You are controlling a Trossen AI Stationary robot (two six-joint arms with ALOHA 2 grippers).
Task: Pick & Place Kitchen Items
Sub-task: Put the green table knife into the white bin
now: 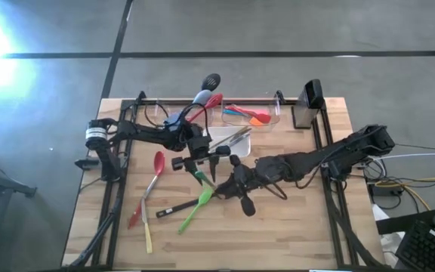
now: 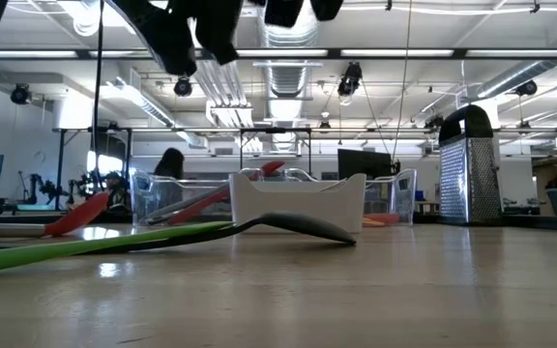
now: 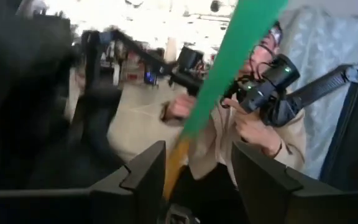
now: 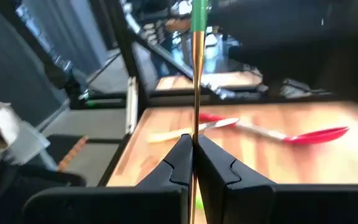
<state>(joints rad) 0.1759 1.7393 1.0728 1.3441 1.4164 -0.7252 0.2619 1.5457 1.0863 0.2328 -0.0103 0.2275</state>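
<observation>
The green utensil [image 4: 198, 15] is the thing in hand: in the right wrist view your right gripper [image 4: 194, 155] has its fingers clamped on the utensil's thin wooden handle. In the high view it is held up at a slant near the middle of the desk [image 1: 300, 234], between the two arms. The left gripper [image 3: 194, 168] stands just beside the same utensil, fingers apart around the handle without pinching it.

This looks like a handover to the right arm. Before you carry it off, back the left gripper clear of the handle so the open fingers don't snag it. The grip is close to one end of a long, slim tool, so expect the far end to droop and swing; move it slowly and keep it level as you carry it toward the clear bin [image 1: 251, 115] at the back.

A red spoon [image 1: 155, 168] lies on the left part of the pale wooden desk, with a black-handled utensil [image 1: 174, 208] near the green one; steer clear of both. A white square dish [image 2: 298, 198] sits mid-desk and a metal box grater [image 2: 468, 169] stands at the back right. Beyond is an open workshop with ceiling lights, and a person with their hands on black arm controllers shows just off the desk.
</observation>
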